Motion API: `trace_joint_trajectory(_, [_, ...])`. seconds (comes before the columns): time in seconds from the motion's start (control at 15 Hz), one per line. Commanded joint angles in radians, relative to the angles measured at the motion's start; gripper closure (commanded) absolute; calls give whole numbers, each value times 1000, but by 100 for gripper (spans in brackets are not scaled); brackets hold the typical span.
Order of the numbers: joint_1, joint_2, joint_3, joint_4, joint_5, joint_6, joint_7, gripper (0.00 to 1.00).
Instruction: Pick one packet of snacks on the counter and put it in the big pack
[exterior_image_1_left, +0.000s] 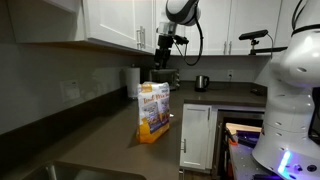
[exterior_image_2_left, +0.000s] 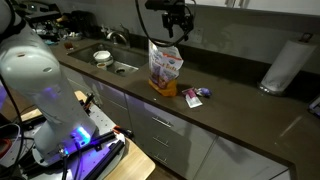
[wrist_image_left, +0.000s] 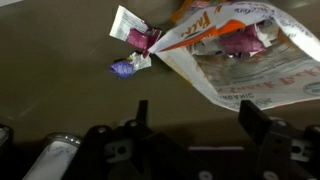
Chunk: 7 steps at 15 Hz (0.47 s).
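The counter (exterior_image_2_left: 245, 115) ran long and dark. The big pack (exterior_image_2_left: 165, 66) stood upright close to its front edge, its torn mouth gaping upward, likely so that a packet could be dropped in from above. The tool (exterior_image_2_left: 178, 22) hung well above the pack. In the wrist view its jaws were spread wide with nothing between them, seemingly poised to descend for a pick. The snack packets (exterior_image_2_left: 194, 95) lay flat just beside the pack's foot, on the side toward the paper-towel roll (exterior_image_2_left: 283, 65) at the back edge. The wrist view showed a pink packet (wrist_image_left: 138, 40) and a purple packet (wrist_image_left: 122, 68), though blur might have hidden others.
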Motion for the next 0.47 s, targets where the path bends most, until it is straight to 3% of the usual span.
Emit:
trace_joint_trajectory(0.0, [-29, -12, 2, 10, -46, -4, 27, 0])
trace_joint_trajectory(0.4, [-59, 15, 3, 23, -111, -5, 74, 0])
